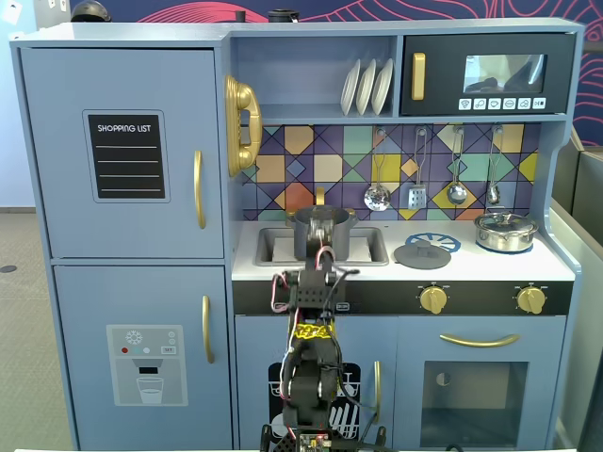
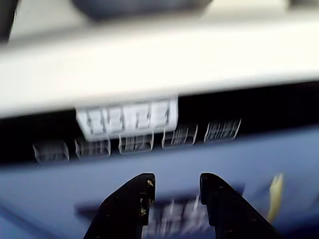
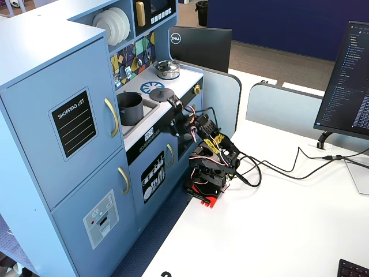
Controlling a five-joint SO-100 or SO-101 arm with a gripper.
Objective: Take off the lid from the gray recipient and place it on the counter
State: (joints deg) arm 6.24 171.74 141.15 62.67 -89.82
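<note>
Just below the front edge of the counter (image 1: 556, 266), my gripper (image 2: 177, 181) hangs with its two dark fingers (image 2: 132, 199) parted by a narrow gap and nothing between them. Through my wrist view, all blurred, I'm facing the black control strip (image 2: 249, 107) under that counter edge, with a pale label (image 2: 127, 117) on it and blue cabinet front beneath. My arm (image 3: 210, 153) reaches up from its red base (image 3: 202, 198) toward the counter front.

Up on the counter, the lid (image 1: 422, 253) lies flat, knob up, resting over the blue burner circle (image 1: 443, 241), right of the sink (image 1: 372, 247) in a fixed view. The gray recipient (image 1: 322, 233) stands uncovered in that sink, left of the lid and apart from it. Farther right along the counter sits the shiny silver pot (image 1: 506, 231), its own lid on.
</note>
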